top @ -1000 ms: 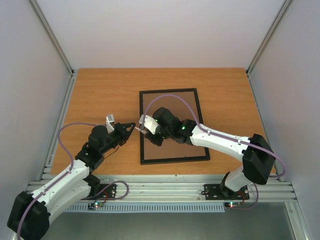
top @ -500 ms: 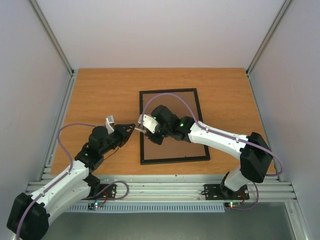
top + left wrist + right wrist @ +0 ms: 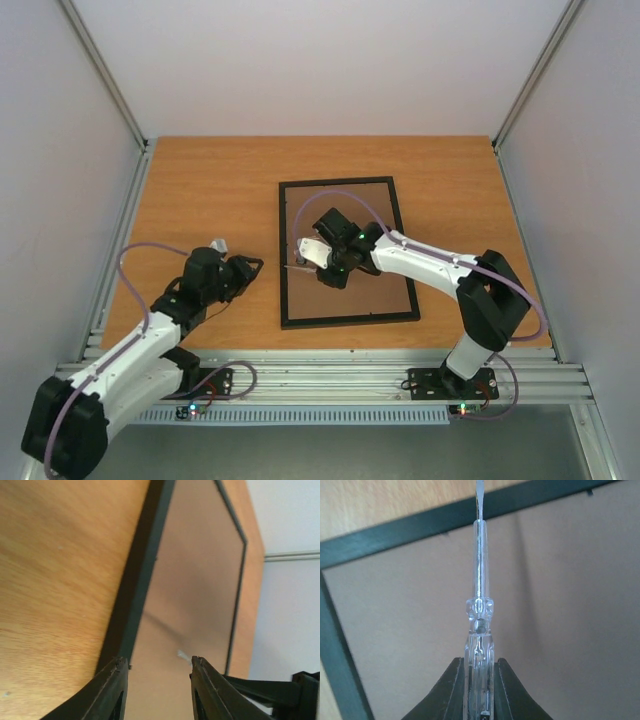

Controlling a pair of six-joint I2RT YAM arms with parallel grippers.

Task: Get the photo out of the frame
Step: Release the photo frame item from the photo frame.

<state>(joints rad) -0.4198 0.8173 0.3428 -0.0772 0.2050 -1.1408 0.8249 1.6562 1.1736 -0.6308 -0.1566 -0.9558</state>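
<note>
— Brown backing board (image 3: 340, 300) up, the thin black frame (image 3: 350, 319) lies flat on your wooden table (image 3: 200, 190), right of centre, long sides running away from the arm bases.

— And the photo?

— Hidden in every view. Only the board side of the frame shows, so you cannot tell where the print sits.

— Your right gripper (image 3: 308, 256)?

— Over the frame's left half, clamped on a clear-handled screwdriver (image 3: 296, 265). On the wrist camera the see-through handle is pinched between both fingers. The metal blade runs straight ahead and crosses the black rail toward the wood beyond it. The picture's top edge cuts off the tip, so you cannot tell whether it touches anything.

— Your left gripper (image 3: 252, 268)?

— Jaws spread, nothing between them. It hangs low over the table just left of the frame's left rail, pointed at it and not touching it. Its wrist camera looks out between the two fingers, along that rail and across the board. A small pale speck (image 3: 183, 655) shows there, too small to name.

— How do the two stand to each other?

— They face each other across the left rail, near but apart.
</note>
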